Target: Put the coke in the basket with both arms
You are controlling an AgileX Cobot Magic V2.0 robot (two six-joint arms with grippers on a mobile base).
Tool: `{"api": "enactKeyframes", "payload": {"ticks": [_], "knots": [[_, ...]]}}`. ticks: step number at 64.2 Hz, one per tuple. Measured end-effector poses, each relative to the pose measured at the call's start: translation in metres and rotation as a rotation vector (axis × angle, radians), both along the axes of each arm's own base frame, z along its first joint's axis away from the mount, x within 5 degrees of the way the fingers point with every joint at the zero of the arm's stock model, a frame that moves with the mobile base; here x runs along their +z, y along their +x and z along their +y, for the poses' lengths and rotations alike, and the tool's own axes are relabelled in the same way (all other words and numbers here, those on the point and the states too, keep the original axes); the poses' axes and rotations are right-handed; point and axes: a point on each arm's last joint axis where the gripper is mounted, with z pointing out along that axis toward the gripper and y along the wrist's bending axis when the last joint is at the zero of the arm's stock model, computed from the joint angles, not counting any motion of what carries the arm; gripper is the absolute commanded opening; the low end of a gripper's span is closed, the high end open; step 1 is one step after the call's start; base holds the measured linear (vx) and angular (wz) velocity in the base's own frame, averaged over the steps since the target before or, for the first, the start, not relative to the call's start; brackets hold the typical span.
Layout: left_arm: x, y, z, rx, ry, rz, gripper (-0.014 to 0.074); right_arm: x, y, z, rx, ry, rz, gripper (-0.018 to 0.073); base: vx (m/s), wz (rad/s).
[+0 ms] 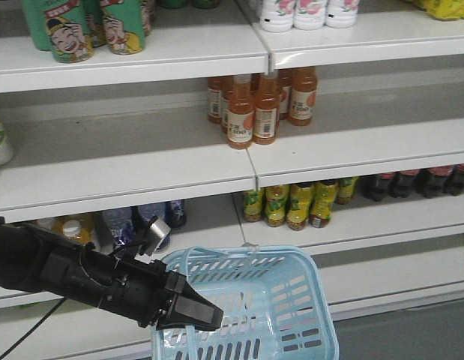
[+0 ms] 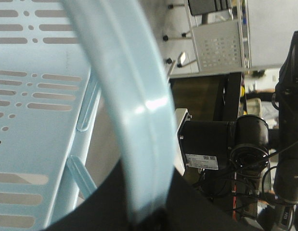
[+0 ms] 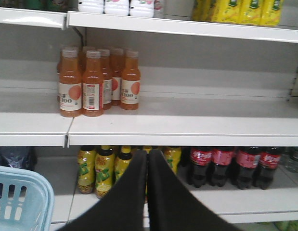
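The light blue basket (image 1: 291,315) hangs in front of the lowest shelves, at the bottom middle of the front view. My left gripper (image 1: 205,316) is shut on its near loop handle (image 2: 134,110), which runs as a broad blue band between the black fingers (image 2: 110,202) in the left wrist view. A corner of the basket (image 3: 23,192) shows at the lower left of the right wrist view. My right gripper (image 3: 148,153) is shut with nothing in it, pointing at the lower shelf. The coke is on the lower shelf.
Dark cola plastic bottles (image 3: 230,166) with red labels stand at the right of the lower shelf, yellow-green bottles (image 3: 103,168) beside them. Orange juice bottles (image 3: 93,82) occupy the middle shelf. Water bottles (image 1: 134,221) sit behind the left arm. Shelf edges jut forward.
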Motion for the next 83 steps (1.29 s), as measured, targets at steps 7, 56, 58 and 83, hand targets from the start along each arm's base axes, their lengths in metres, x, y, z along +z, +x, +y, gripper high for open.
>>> {"api": "enactKeyframes", "payload": {"ticks": [7, 56, 58, 83], "knots": [[0.0, 0.0, 0.0, 0.001, 0.0, 0.0, -0.0008, 0.0, 0.0, 0.0, 0.0, 0.0, 0.0, -0.0009, -0.1, -0.45], [0.0, 0.0001, 0.0, 0.001, 0.0, 0.0, -0.0008, 0.0, 0.0, 0.0, 0.0, 0.0, 0.0, -0.0009, -0.12, -0.5], [0.0, 0.0001, 0.0, 0.001, 0.0, 0.0, -0.0008, 0.0, 0.0, 0.0, 0.0, 0.0, 0.0, -0.0009, -0.11, -0.55], [0.0, 0.0001, 0.0, 0.001, 0.0, 0.0, -0.0008, 0.0, 0.0, 0.0, 0.0, 0.0, 0.0, -0.0009, -0.1, -0.53]]}}
